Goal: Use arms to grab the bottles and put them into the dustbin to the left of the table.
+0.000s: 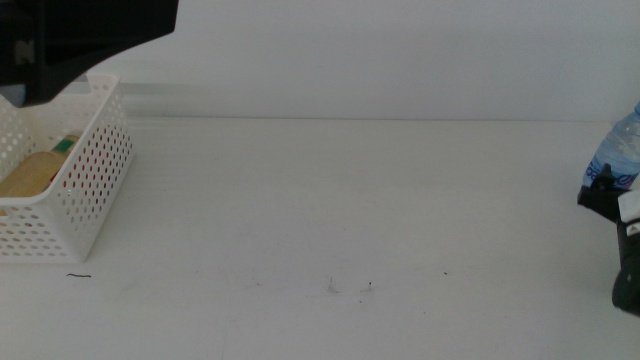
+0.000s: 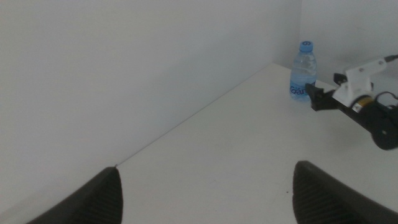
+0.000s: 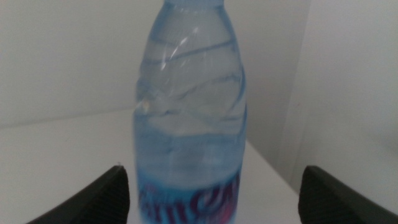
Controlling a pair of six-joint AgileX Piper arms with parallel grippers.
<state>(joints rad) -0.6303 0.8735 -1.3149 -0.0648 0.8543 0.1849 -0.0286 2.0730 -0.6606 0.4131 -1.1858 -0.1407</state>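
Right wrist view is showing the water bottle (image 3: 189, 118) standing upright, filling the space straight ahead of the right gripper (image 3: 211, 199), whose two dark jaws are standing spread wide to either side of the bottle's lower body without touching it. The bottle's long axis is running vertically, square across the line between the jaws, so a sideways pinch low on the body looks to be what the coming move is calling for. In the middle view this bottle (image 1: 618, 150) is sitting at the far right edge of the table (image 1: 340, 200), with the right gripper (image 1: 622, 215) just beside it, while the dustbin (image 1: 95, 170) is lying well apart at the far left, already holding what looks like the yellow bottle (image 1: 30, 172). The left gripper (image 2: 205, 193) is hanging up by the dustbin with jaws spread and nothing between them, far from the bottle (image 2: 303, 70), so the right arm is plainly the nearer one.
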